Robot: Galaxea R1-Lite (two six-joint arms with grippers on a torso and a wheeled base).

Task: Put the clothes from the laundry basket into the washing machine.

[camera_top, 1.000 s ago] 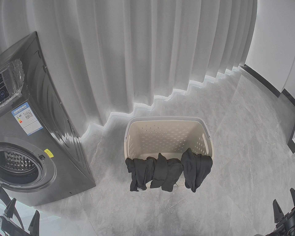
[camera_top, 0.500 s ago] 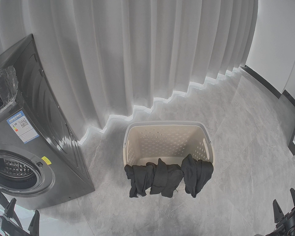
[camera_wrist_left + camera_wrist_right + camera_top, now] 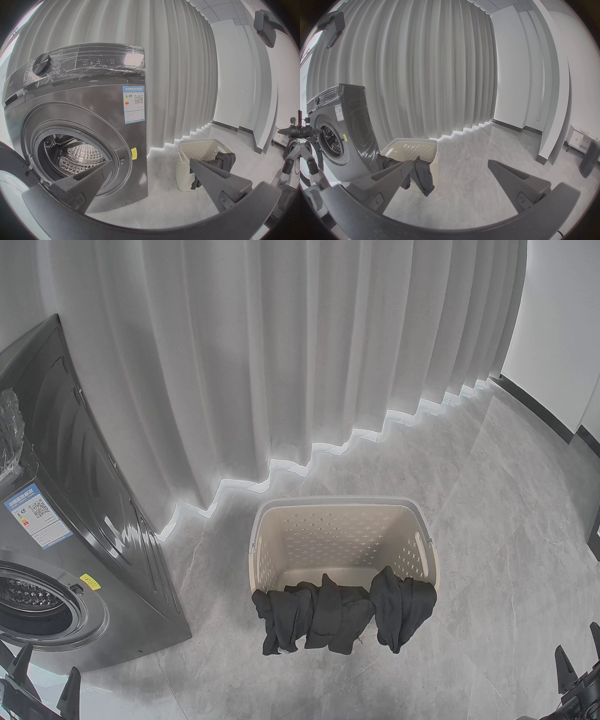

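Note:
A cream laundry basket [image 3: 340, 534] [image 3: 200, 150] [image 3: 409, 148] stands on the floor ahead of me. Dark clothes [image 3: 340, 612] [image 3: 223, 161] [image 3: 420, 172] hang over its near rim. The grey washing machine [image 3: 69, 490] [image 3: 90, 103] [image 3: 353, 112] is at the left, its round opening [image 3: 31, 605] [image 3: 70, 154] uncovered and the drum showing. My left gripper [image 3: 44, 671] [image 3: 150, 175] is low at the left, in front of the machine, open and empty. My right gripper [image 3: 578, 649] [image 3: 450, 175] is low at the right, open and empty, well off from the basket.
Grey curtains [image 3: 300, 346] hang behind the basket and the machine. A white wall with a dark skirting [image 3: 544, 405] runs along the right. Bare grey floor [image 3: 500, 521] lies around the basket. A low white unit [image 3: 581, 139] stands far right.
The whole head view has shifted: basket and machine sit lower in the picture, the machine also slightly more to the left. Both grippers keep their places, open.

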